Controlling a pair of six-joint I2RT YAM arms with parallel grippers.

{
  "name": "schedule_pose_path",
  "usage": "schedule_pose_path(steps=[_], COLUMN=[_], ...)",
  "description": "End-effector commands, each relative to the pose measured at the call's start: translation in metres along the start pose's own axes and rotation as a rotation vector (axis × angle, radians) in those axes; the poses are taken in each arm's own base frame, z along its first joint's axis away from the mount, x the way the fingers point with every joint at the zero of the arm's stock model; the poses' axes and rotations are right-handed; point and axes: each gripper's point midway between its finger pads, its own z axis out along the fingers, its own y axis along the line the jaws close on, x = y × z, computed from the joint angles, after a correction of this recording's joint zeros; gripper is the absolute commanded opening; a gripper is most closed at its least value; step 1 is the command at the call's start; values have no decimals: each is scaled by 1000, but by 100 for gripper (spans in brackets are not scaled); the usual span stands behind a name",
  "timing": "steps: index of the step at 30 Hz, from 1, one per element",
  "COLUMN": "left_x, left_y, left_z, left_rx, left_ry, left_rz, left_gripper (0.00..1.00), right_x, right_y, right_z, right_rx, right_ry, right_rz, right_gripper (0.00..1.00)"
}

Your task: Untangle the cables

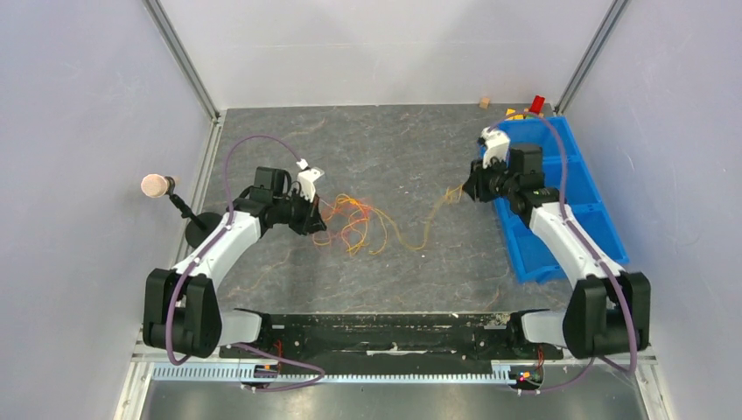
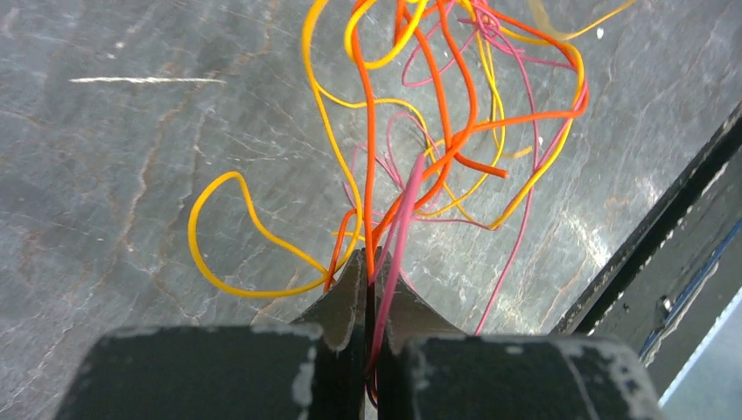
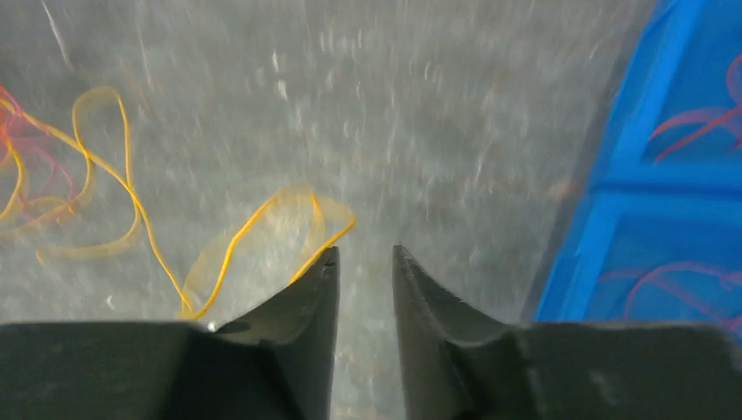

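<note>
The cables [image 1: 354, 223] lie in one loose tangle on the middle of the surface [image 1: 394, 140], left of centre. Their loops are orange, yellow and pink, too knotted to count strand by strand. One pale yellow strand [image 1: 429, 229] trails away from the heap towards the right.

The left end effector [image 2: 367, 262] is clenched on the tangle's near edge, with a pink and an orange strand pinched between its fingers. The right end effector [image 3: 366, 254] is released, with a narrow gap between its tips and nothing in it. A yellow loop [image 3: 262, 232] ends right by one tip; I cannot tell whether it touches.

The surface is a grey, stone-veined mat, scuffed and faintly glossy. One divided blue bin [image 1: 525, 262] sits along its right side, with pink strands [image 3: 700, 122] in two of its compartments. Pale panels wall the space on three sides, with two metal posts in the far corners. One round-headed stand [image 1: 156, 185] is at the left edge. One red piece [image 1: 537, 103] and one tan block [image 1: 484, 102] are at the far right.
</note>
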Motion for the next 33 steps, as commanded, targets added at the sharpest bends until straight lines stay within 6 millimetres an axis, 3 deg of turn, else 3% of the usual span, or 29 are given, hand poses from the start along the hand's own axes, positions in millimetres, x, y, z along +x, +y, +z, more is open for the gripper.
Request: schedule_pose_path(steps=[1,4,7,12,15,20,22,25,26,28,29,33], left_x=[5,16,21,11,5,-1,-2,-1,2,6,8,13], left_y=[-13,-17,-16,-23,-30,-30,-32,-34,-36,-38,-39,-35], left_z=[2,9,14,20,21,24,24,21,20,17,14,-11], left_rx=[47,50,49,76,110,112,111,111,115,119,120,109], left_ry=[68,115,117,30,-2,-13,-27,-35,-35,-23,-13,25], left_rz=[219,296,312,364,388,354,347,345,335,327,328,291], left_gripper=[4,7,4,3,2,2,2,2,2,3,6,34], right_x=[43,47,30,28,43,63,73,87,84,79,73,42], right_y=[13,32,63,151,195,233,236,229,232,235,235,240], right_z=[-10,-18,-13,34,55,77,89,101,102,98,94,68], right_rx=[-166,-331,-516,-720,-853,-931,-886,-824,-836,-857,-861,-885], right_ry=[271,359,324,241,237,243,233,209,176,156,141,56], right_rz=[-171,-199,-157,-200,-160,-135,-112,-82,-70,-76,-80,-146], right_gripper=[50,79,97,97,87,84,84,71,40,5,0,0])
